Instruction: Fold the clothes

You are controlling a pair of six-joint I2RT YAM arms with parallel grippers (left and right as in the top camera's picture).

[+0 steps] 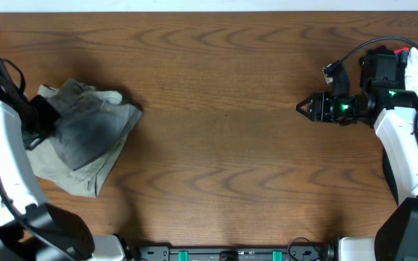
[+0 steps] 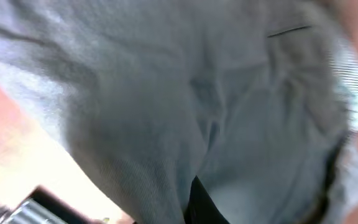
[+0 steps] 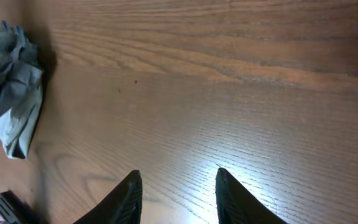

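The clothes (image 1: 85,145) lie in a crumpled heap at the left end of the table (image 1: 223,145). A dark grey fold sits on top, with paler cloth spilling out beneath it toward the near edge. No hem, waistband or corner is laid out flat, so we judge the folding has barely begun.

As we see it, the chief risk is a blind grab. If several layers are pinched at once, a pull would drag the whole heap across the table instead of opening it. The heap also sits close to the table's left edge, so a sideways tug could carry part of it over. Handled from one side only, the cloth would hang bunched and twist.

The left gripper (image 1: 47,119) is raised over the heap's left side. Its wrist view is filled with blurred grey fabric pressed close to the lens, so we cannot tell whether its jaws are apart or clamped on the cloth.

The right gripper (image 1: 301,109) hovers over bare wood at the far right of the table, well apart from the clothes. Its fingers are spread and hold nothing.
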